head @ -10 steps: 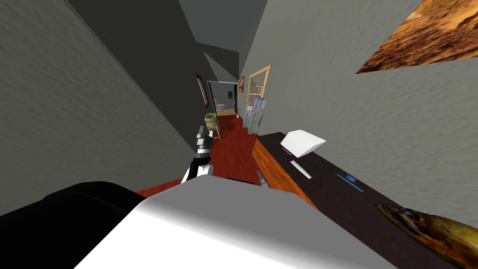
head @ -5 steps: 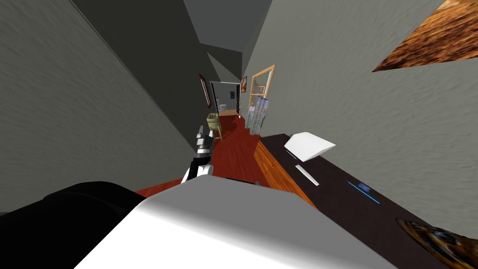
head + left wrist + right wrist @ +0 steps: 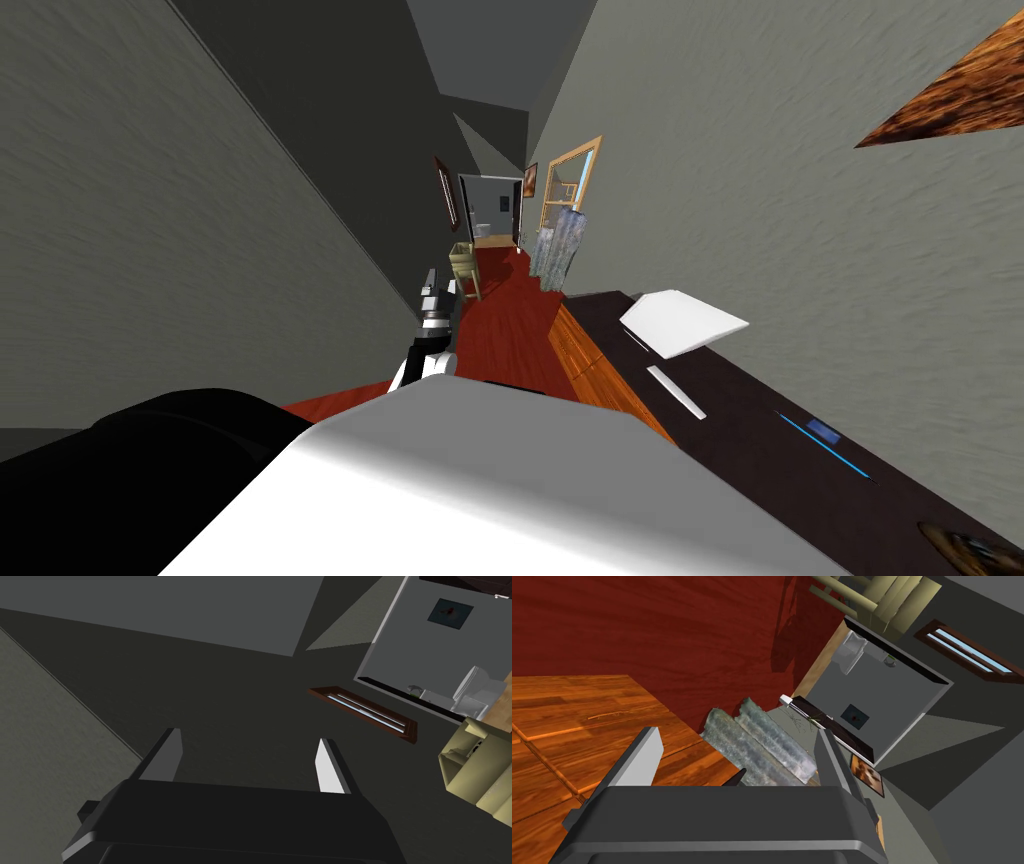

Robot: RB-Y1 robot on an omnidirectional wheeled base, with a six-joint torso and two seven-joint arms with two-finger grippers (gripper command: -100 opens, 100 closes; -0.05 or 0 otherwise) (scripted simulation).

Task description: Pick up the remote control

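Head view: the remote control (image 3: 676, 392), seemingly the slim white bar, lies flat on the dark-topped dresser (image 3: 745, 472), just beside a white wedge (image 3: 683, 322); the left gripper (image 3: 431, 282) hangs well off the dresser's front, fingers spread; the right gripper (image 3: 734, 761), fingers likewise spread, faces the dresser's wooden front, likely readied to reach; neither touches the remote control.

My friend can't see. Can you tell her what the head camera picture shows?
A thin white remote control lies on a dark cabinet top to my right, near a white wedge. My left gripper points down a red-floored hallway.
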